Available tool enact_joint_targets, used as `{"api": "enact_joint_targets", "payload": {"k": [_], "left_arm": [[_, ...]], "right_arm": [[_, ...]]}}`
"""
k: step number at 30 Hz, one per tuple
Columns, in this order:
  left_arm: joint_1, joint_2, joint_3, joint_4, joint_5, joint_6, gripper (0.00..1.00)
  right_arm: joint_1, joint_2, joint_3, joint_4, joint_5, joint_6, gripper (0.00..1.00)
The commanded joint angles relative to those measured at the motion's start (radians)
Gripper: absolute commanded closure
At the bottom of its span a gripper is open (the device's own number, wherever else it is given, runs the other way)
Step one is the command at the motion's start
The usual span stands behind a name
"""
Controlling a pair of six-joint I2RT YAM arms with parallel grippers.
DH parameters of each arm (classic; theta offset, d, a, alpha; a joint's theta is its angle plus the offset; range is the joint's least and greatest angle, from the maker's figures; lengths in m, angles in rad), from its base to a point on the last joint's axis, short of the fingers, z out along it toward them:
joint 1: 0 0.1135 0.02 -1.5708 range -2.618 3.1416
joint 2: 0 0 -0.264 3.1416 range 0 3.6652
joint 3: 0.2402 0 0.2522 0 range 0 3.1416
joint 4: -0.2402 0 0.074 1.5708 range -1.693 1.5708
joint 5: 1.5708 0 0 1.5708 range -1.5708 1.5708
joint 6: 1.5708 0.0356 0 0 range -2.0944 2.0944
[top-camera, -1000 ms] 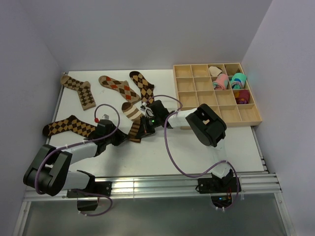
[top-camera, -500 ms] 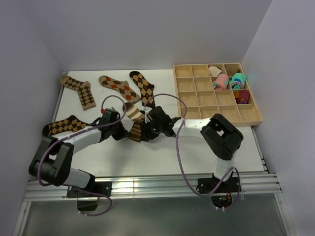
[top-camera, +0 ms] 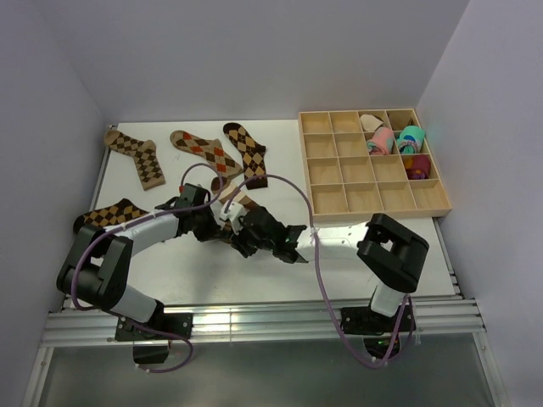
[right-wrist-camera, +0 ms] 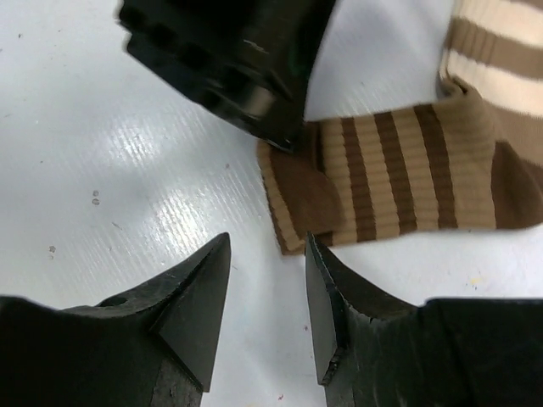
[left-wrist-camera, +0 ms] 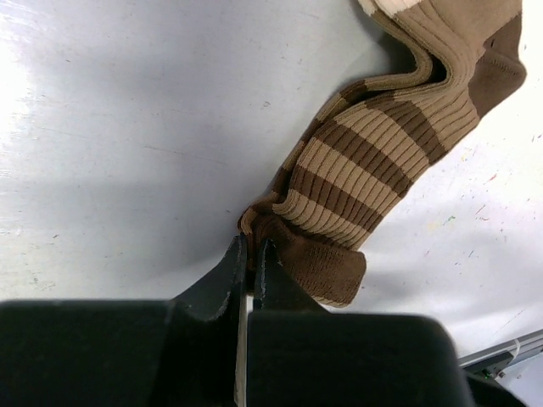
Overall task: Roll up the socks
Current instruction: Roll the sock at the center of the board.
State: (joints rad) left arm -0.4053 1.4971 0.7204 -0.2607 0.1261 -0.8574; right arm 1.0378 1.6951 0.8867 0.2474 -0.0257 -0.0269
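Observation:
The brown-and-cream striped sock lies crumpled mid-table, its lower end folded over. My left gripper is shut on that folded brown end; in the left wrist view its tips pinch the knit of the striped sock. My right gripper sits just on the near side of it, open. In the right wrist view its jaws stand apart over bare table, and the striped sock lies just beyond the fingertips. Several argyle socks lie flat: two at the left, two at the back.
A wooden compartment tray stands at the back right, holding pink and teal rolled bundles in its far right cells. Purple cables loop over both arms. The left gripper's black body fills the top of the right wrist view.
My right gripper has opened, let go of the striped sock and drawn back toward the near edge. My left gripper has stayed in place, still shut, now pinching the sock's folded end.

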Motion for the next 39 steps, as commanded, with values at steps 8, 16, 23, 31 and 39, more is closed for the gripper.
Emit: {"api": "enact_joint_targets", "payload": {"k": [8,16,23,31,39], "left_arm": [[-0.001,0.020,0.019,-0.031,0.026,0.038,1.00],[-0.001,0.028,0.024,-0.032,0.029,0.043,1.00],[-0.001,0.026,0.031,-0.037,0.033,0.044,1.00],[0.008,-0.011,0.004,0.007,0.012,-0.005,0.82],[0.031,-0.253,-0.168,0.119,-0.094,-0.178,0.36]], "right_arm": [[0.050,0.083,0.067,0.092,0.122,-0.139,0.50],[0.057,0.178,0.098,0.073,0.147,-0.171,0.49],[0.057,0.207,0.078,0.063,0.152,-0.124,0.75],[0.047,0.190,0.100,-0.040,0.000,0.007,1.00],[-0.062,0.228,0.181,-0.149,-0.209,0.232,1.00]]}}
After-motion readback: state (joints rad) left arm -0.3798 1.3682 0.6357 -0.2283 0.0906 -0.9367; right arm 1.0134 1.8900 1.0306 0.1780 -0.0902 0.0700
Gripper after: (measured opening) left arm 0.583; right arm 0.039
